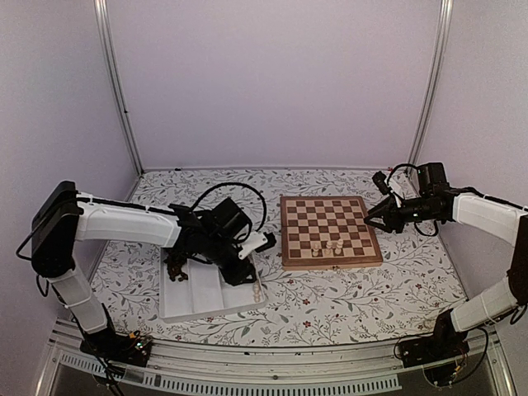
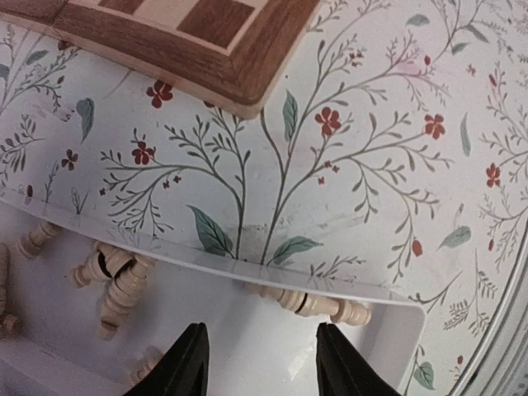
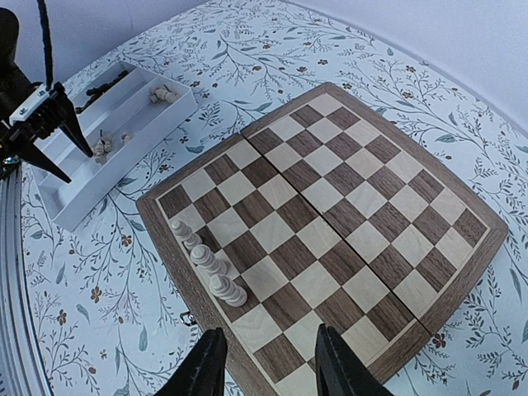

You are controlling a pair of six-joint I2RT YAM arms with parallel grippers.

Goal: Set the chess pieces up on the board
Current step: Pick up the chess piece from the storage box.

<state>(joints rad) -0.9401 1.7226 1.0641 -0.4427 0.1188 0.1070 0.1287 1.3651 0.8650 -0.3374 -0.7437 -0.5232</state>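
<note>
Hovering left fingers (image 2: 186, 363), parted and empty, over cream chess pieces (image 2: 318, 305) lying loose in the white tray (image 2: 396, 330). Judging them light, hard, smooth, prone to rolling; pinching mid-stem seeming safest. Watching for tray wall and neighbouring pieces crowding the approach. Holding right fingers (image 3: 206, 363) apart, empty, near the board (image 3: 330, 206) with a few pieces standing on it.

You have the tray (image 1: 198, 301) on the tabletop (image 1: 346, 297), left of the board (image 1: 330, 216). Three chess pieces (image 3: 205, 260) stand along the board's near edge. More lie in the tray.
</note>
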